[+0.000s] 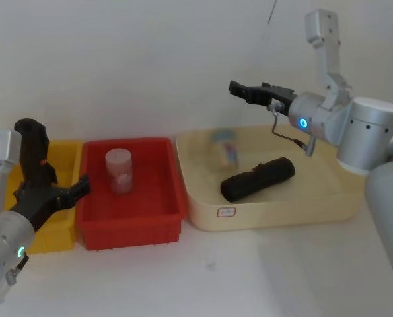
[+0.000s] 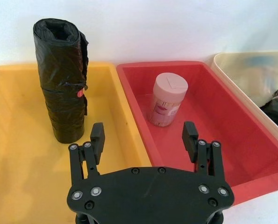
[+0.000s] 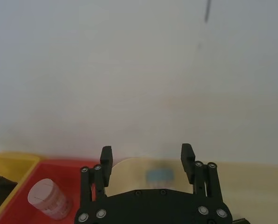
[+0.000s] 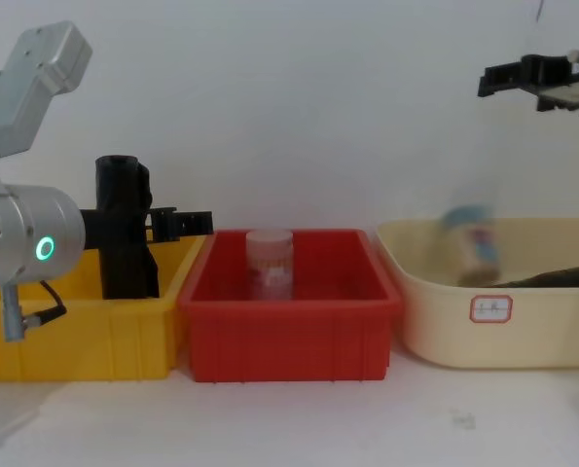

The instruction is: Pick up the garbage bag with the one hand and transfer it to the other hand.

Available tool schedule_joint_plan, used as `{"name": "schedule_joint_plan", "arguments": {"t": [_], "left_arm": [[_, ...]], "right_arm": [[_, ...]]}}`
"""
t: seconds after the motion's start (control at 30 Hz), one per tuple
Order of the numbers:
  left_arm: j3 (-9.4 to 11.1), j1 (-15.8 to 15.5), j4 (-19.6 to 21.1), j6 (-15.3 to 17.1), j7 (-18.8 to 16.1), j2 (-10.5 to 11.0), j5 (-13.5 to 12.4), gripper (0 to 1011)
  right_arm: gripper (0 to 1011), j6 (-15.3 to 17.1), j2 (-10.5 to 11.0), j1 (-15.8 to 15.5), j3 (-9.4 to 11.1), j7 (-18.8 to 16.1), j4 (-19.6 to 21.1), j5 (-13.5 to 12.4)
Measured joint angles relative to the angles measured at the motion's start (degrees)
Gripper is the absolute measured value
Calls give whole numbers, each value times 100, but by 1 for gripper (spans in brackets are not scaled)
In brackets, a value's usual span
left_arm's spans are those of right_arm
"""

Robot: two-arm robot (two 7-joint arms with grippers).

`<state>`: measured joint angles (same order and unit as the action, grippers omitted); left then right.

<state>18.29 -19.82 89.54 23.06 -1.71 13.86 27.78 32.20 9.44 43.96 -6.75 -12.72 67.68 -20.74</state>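
The garbage bag (image 1: 34, 150) (image 2: 61, 77) (image 4: 124, 238) is a tall black roll with a small red label, standing upright in the yellow bin (image 1: 65, 228) (image 2: 22, 154). My left gripper (image 1: 54, 193) (image 2: 144, 135) (image 4: 164, 222), with the green ring on its wrist, is open just in front of the roll and a little to its right, over the wall between the yellow and red bins. Nothing is between its fingers. My right gripper (image 1: 239, 90) (image 3: 146, 154) (image 4: 495, 78), with the blue ring, hangs open and empty high above the beige tray.
A red bin (image 1: 153, 218) (image 2: 223, 116) beside the yellow one holds a pink-lidded jar (image 1: 118, 170) (image 2: 167, 99). The beige tray (image 1: 275, 214) (image 4: 435, 341) on the right holds a second black roll lying down (image 1: 259, 178) and a blue-topped bottle (image 1: 226, 152). A white wall stands close behind.
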Motion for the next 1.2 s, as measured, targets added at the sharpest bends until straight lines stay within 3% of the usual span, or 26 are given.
{"name": "schedule_joint_plan", "arguments": {"t": [0.23,0.6,0.9,1.2], "left_arm": [[0,0,0,0,0,0,0,1001],[0,0,0,0,0,0,0,1001],[0,0,0,0,0,0,0,1001],[0,0,0,0,0,0,0,1001]], "right_arm": [[1000,-158,15,-373,229,-73,297,-231],[1000,-593,-70,-1114,475,-434,1113,-655],[1000,-1154,-74,-1772,535,-830,1737,-833],[1000,-1846,-13,-2189,429,-1202,1979,-785]]}}
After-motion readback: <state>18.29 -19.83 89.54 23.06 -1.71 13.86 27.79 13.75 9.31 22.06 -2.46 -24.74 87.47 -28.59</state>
